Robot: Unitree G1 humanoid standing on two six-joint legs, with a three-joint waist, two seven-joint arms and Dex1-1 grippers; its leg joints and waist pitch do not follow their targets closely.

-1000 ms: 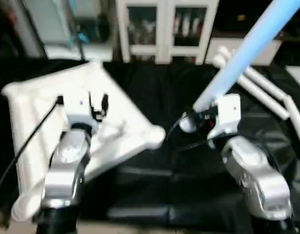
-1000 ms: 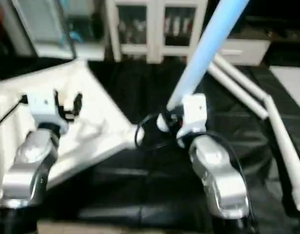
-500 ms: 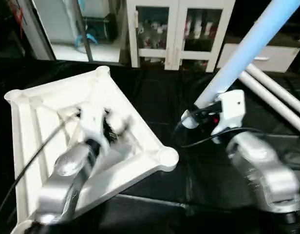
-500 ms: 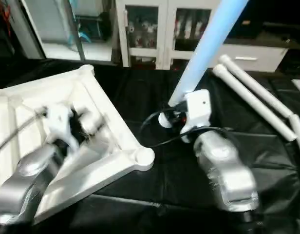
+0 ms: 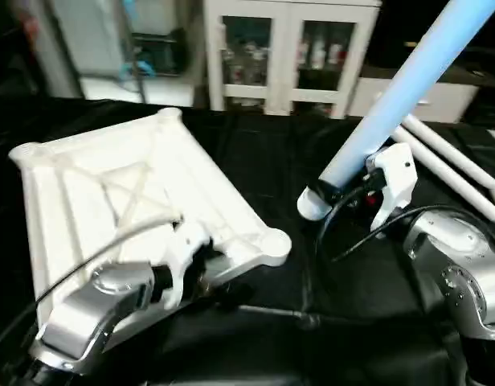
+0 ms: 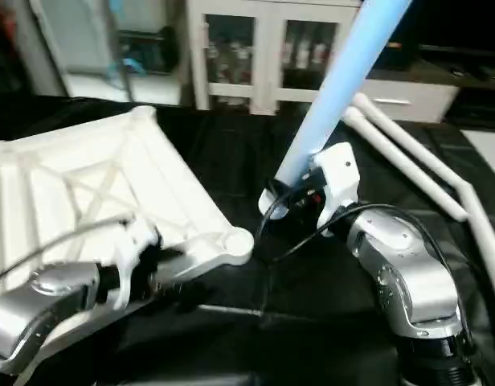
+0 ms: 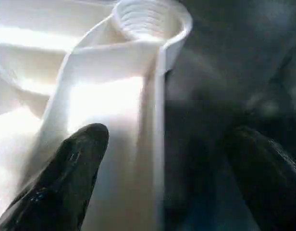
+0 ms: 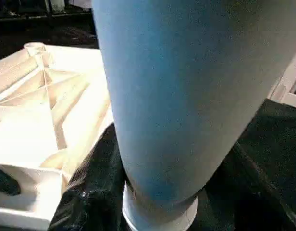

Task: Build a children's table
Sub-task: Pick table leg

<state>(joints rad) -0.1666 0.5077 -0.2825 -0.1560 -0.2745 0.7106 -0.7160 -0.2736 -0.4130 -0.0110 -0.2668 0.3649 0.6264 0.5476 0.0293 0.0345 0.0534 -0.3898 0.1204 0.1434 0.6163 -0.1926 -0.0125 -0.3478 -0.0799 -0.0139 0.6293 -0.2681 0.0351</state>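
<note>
— One leg (image 5: 408,84) sits clamped in our right end effector (image 5: 356,193), slanting up; the tabletop (image 5: 111,193) lies ribs-up, left on the bench (image 5: 263,145).

— Our left end effector (image 7: 162,178) straddles its near rim, wide; let's steady it before seating the leg in that corner socket (image 7: 148,19).

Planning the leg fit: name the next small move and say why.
Probably close the left gripper on the tabletop rim it straddles, to steady it. The right gripper holds a leg raised off the corner socket.

Silver forearms (image 5: 95,310), black cables (image 5: 356,241)
</note>
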